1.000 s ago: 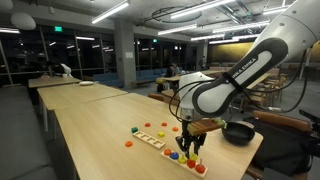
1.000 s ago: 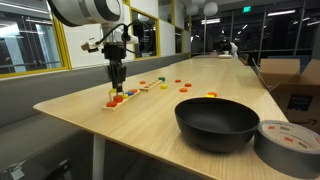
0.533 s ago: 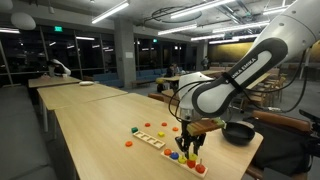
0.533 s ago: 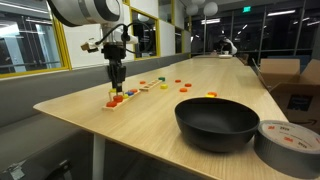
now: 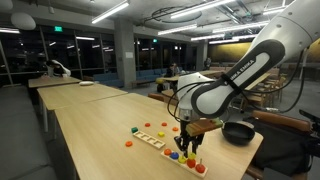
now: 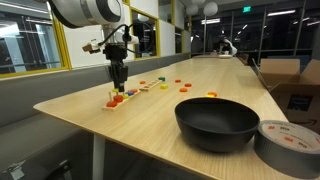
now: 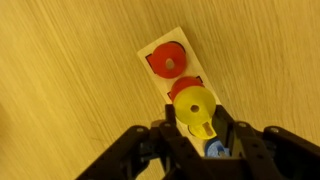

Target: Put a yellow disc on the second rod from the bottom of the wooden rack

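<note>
Holding yellow disc (image 7: 196, 106), above wooden rack (image 7: 188, 50) (jaws pinching it)

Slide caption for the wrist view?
Gripper holds a yellow disc over the wooden rack, beside two red discs at its end.

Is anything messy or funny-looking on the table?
Nothing looks broken or spilled. A few small discs lie loose on the table beside the wooden rack, off its pegs. The hand holds the yellow disc just above the rack's end.
</note>
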Robot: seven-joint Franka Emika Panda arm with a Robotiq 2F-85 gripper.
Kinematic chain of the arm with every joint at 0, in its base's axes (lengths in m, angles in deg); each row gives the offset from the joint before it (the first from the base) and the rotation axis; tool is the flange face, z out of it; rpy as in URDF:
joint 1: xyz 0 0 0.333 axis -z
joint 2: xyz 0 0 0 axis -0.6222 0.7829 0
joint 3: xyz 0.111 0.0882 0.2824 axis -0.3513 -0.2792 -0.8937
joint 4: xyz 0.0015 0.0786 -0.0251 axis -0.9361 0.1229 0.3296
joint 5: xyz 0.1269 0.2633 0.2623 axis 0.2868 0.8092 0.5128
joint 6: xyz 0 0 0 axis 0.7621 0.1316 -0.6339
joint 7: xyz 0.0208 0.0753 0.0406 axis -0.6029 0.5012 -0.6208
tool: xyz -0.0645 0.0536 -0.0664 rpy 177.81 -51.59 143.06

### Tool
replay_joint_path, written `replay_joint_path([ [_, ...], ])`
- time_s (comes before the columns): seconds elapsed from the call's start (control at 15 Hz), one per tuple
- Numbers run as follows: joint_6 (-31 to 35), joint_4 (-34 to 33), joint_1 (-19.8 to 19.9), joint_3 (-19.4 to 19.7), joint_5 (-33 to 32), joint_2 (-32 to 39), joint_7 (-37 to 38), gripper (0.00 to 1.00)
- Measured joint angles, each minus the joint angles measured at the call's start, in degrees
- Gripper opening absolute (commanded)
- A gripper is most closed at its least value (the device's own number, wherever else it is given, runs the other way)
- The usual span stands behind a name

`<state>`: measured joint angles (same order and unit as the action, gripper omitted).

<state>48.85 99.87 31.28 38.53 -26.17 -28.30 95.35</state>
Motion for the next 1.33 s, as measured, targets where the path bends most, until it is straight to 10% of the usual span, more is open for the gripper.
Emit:
replay_joint_path([
  [0.33,0.4,-0.3,0.3,0.7,-2.3,1.0,0.1,0.25],
  [0.4,0.4,-0.3,0.3,0.8,-2.5,1.0,0.1,0.67],
  [0.73,0.4,-0.2,0.3,1.1,-2.5,1.9,0.5,0.97],
  [1.33,0.1,-2.8,0.3,2.1,-2.5,2.0,0.7,1.00],
])
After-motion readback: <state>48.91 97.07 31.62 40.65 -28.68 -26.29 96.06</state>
